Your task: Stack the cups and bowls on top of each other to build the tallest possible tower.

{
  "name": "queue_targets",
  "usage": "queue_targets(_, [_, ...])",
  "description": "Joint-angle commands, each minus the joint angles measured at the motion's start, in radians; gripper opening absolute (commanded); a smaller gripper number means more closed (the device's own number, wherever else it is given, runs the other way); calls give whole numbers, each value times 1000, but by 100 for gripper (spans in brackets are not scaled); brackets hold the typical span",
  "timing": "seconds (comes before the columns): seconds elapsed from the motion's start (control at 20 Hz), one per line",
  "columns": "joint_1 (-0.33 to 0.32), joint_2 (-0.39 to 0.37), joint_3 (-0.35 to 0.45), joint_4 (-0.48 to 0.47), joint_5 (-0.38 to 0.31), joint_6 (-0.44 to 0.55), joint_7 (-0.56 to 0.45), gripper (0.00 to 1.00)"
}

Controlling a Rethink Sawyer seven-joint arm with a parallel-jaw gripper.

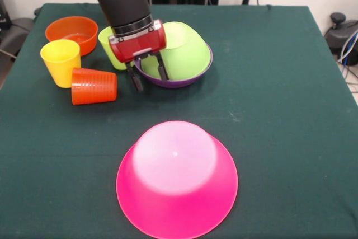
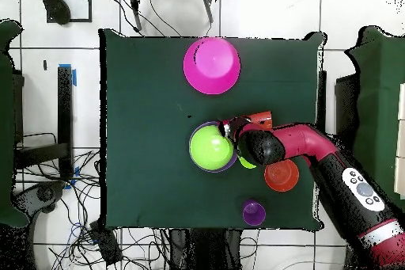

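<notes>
The lime green bowl [image 1: 182,48] lies tilted inside the purple bowl [image 1: 173,82]; both show in the overhead view [image 2: 210,146]. My gripper [image 1: 149,76] is open and points down, its fingers astride the purple bowl's left rim. A lime green cup [image 1: 107,46] stands just behind it. The yellow cup [image 1: 60,61] stands upright and the orange-red cup [image 1: 94,86] lies on its side at the left. The orange bowl [image 1: 71,33] sits behind them. The big pink bowl [image 1: 176,177] rests upside down in front. A purple cup [image 2: 254,213] stands near the robot's edge. No blue bowl is in view.
The dark green table [image 1: 279,110] has open cloth on the right half in the front view. My arm [image 2: 293,144] covers the yellow cup in the overhead view. Cables and furniture lie on the floor around the table.
</notes>
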Motion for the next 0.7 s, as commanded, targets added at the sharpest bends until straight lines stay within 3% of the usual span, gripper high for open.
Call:
queue_targets(0.05, [47,-6,-45,2,-63,2,-153,100])
queue_targets(0.7, [2,35,-34,-1,-70,2,-217,100])
